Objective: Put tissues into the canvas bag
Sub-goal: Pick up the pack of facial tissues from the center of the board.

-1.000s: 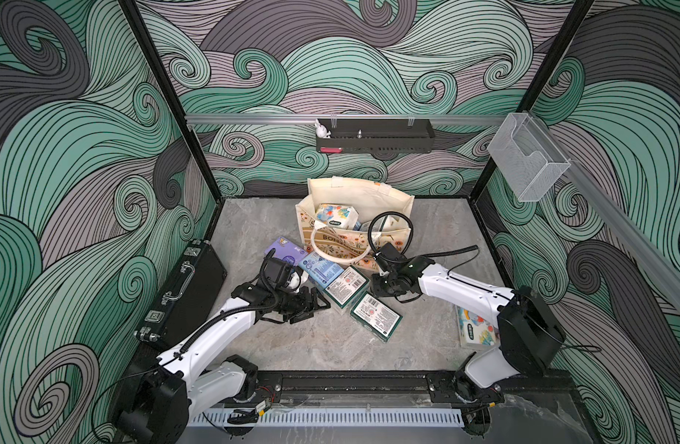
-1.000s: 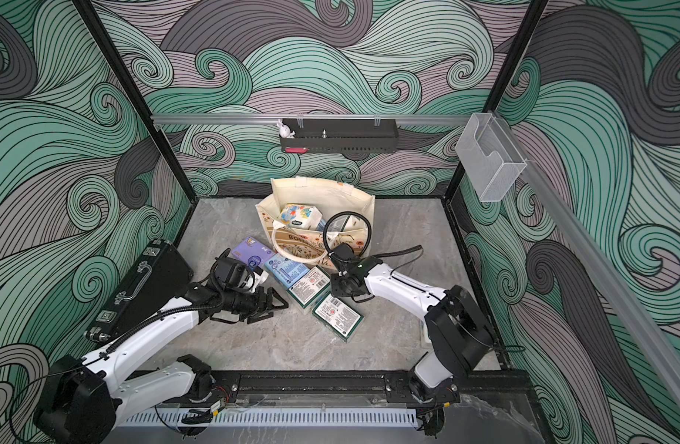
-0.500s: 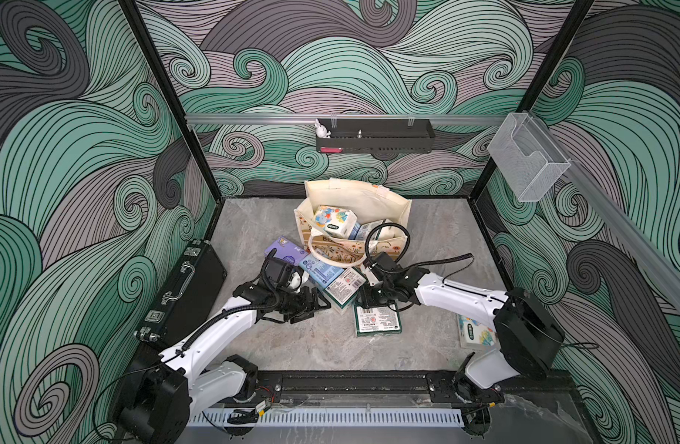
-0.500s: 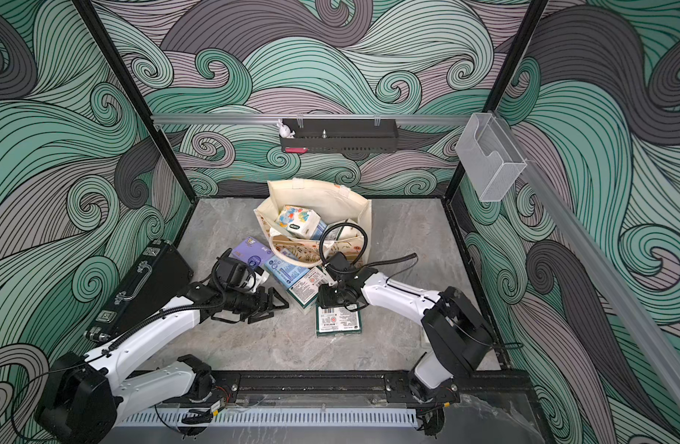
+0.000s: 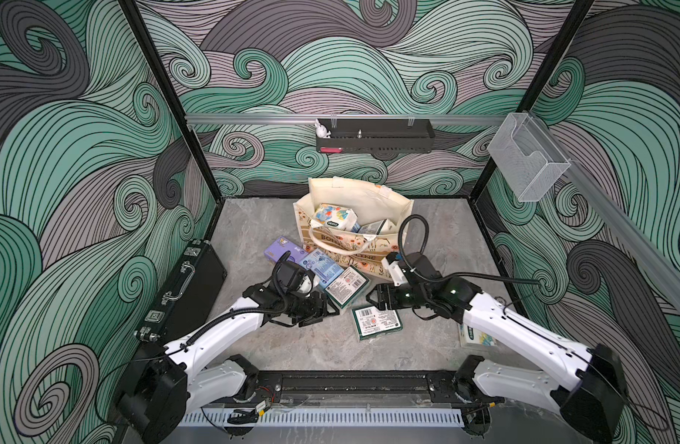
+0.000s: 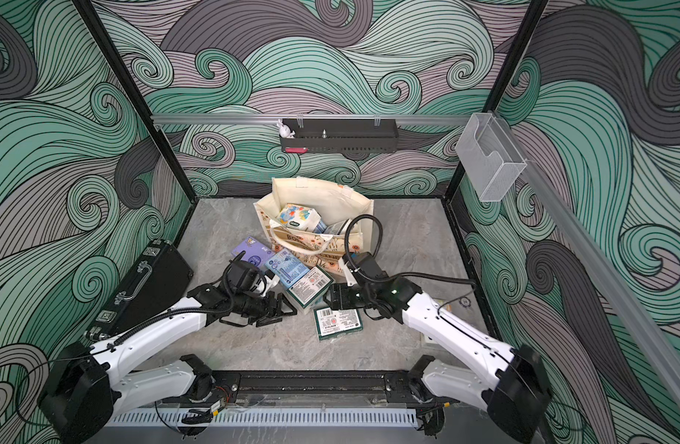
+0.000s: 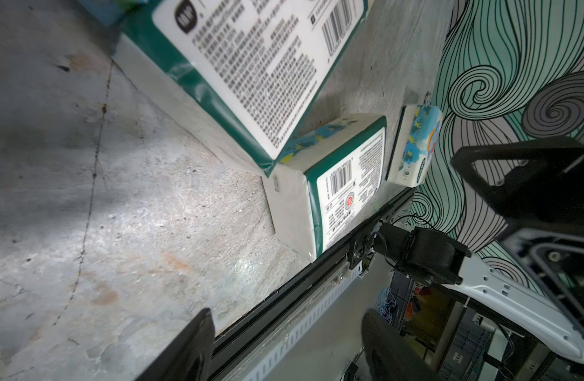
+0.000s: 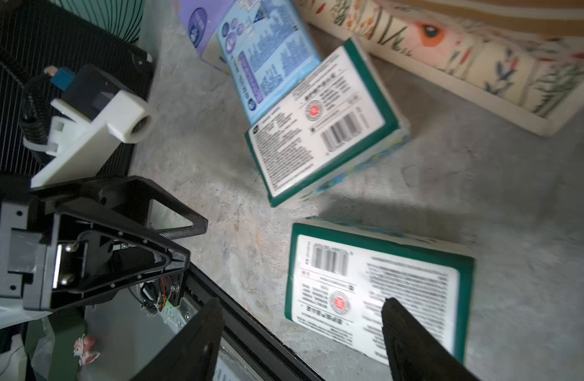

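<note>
My right claw [image 5: 372, 302], spread and empty, hovers with the flat green-white tissue pack [image 5: 377, 323] just beneath its tips. I should straddle its narrow sides, squeeze softly, then carry it to the canvas bag [image 5: 369, 196] close beside me. My left claw [image 5: 332, 306] is spread too.

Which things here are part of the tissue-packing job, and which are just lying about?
Job: canvas bag; purple pack; light blue pack; two green-white packs; cartoon packs.
Lying about: black case; clear wall bin; black shelf; white rabbit figurine.
</note>
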You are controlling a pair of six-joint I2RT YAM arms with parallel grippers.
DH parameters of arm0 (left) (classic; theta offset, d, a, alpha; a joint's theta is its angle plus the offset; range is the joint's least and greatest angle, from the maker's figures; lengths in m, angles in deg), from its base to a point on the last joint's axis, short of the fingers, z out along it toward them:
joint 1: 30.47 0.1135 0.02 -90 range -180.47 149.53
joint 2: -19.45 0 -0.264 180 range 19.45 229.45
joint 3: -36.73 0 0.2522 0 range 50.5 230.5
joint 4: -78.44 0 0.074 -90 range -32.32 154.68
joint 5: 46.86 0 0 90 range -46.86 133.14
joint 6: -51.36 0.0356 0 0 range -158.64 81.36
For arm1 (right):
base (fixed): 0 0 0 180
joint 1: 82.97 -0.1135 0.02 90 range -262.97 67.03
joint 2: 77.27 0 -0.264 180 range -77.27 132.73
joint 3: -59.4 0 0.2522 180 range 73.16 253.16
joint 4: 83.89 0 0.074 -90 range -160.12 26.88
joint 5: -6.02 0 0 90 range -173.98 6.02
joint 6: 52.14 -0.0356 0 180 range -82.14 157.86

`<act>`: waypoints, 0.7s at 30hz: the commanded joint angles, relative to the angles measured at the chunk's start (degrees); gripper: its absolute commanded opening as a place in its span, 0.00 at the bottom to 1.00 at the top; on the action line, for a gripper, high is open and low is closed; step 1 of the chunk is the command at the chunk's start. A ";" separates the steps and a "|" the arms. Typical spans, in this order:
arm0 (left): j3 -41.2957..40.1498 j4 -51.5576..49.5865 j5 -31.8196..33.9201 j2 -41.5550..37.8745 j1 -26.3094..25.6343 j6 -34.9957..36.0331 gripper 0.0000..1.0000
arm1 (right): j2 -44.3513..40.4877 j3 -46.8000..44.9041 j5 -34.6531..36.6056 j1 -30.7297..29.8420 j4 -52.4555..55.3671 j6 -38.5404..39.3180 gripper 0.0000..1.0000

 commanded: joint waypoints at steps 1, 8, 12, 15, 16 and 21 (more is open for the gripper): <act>1.56 3.38 2.16 2.97 -2.91 -2.31 0.70 | -4.81 -4.36 3.47 4.69 8.28 -1.03 0.78; 6.61 5.29 4.46 10.73 -8.55 -3.09 0.53 | -10.11 -14.09 -6.27 13.31 4.78 -2.61 0.81; 8.73 5.76 4.82 14.44 -9.61 -3.36 0.48 | -9.64 -17.89 -12.58 16.41 -0.65 -2.64 0.85; 11.00 5.13 4.82 18.30 -10.66 -3.17 0.47 | -8.04 -19.24 -15.49 18.20 -3.32 -2.43 0.85; 11.52 5.07 4.92 19.20 -11.08 -3.19 0.47 | -7.51 -19.42 -16.16 18.50 -3.97 -2.27 0.85; 13.40 5.09 5.52 23.36 -12.80 -4.06 0.43 | -6.11 -19.97 -17.86 19.84 -5.86 -1.10 0.85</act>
